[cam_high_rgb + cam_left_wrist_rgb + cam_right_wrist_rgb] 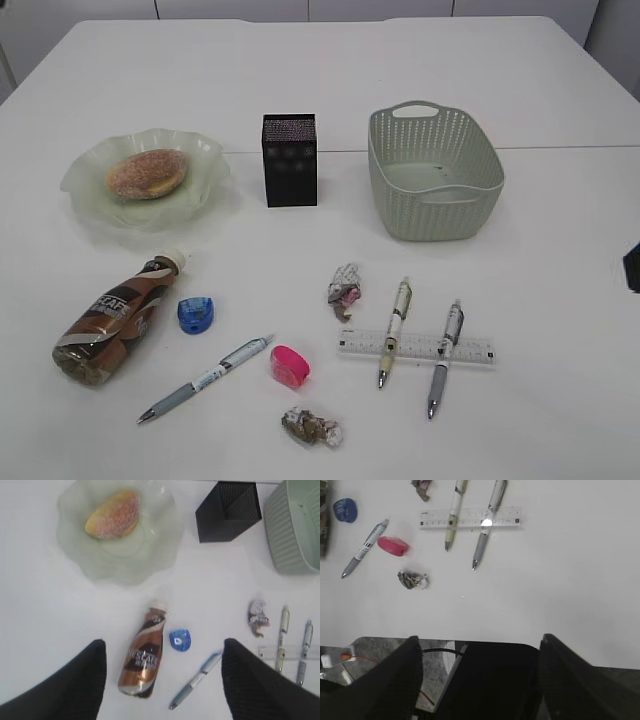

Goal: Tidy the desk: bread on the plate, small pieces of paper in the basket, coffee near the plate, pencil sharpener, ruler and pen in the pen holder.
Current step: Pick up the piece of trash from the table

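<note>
One item of the tidy looks done: the oval golden-brown sugared bun (147, 173) sits in the translucent pale green ruffled glass plate (205, 160) at ten o'clock on the white worktop (560, 280). Everything else is still loose.

- Brown plastic coffee bottle with white cap (115, 318) lies on its side at eight o'clock, below the plate and apart from it; arguably near already, but not stood up.
- Blue pencil sharpener (196, 314) just right of the bottle; pink pencil sharpener (290, 365) near six o'clock.
- Grey click pen (205, 380) lies slanted between the two sharpeners.
- Clear-whitish flat ruler (415, 349) at five o'clock, with two more pens, a cream one (395, 318) and a grey one (445, 358), lying across it.
- Two crumpled paper wads: one (344, 286) just above the ruler's left end, one (312, 427) at six o'clock near the front edge.
- Black square pen holder (289, 160) at twelve o'clock; contents cannot be seen.
- Pale grey-green perforated basket (434, 175) at two o'clock, apparently empty.

Left tool (164, 680) hangs high over the bottle and blue sharpener, jaws spread wide, holding nothing. Right tool (479, 675) hangs past the front edge of the worktop, jaws wide, empty too.

Judgement: early stage; papers, sharpeners, ruler and pens all remain, coffee possibly.
</note>
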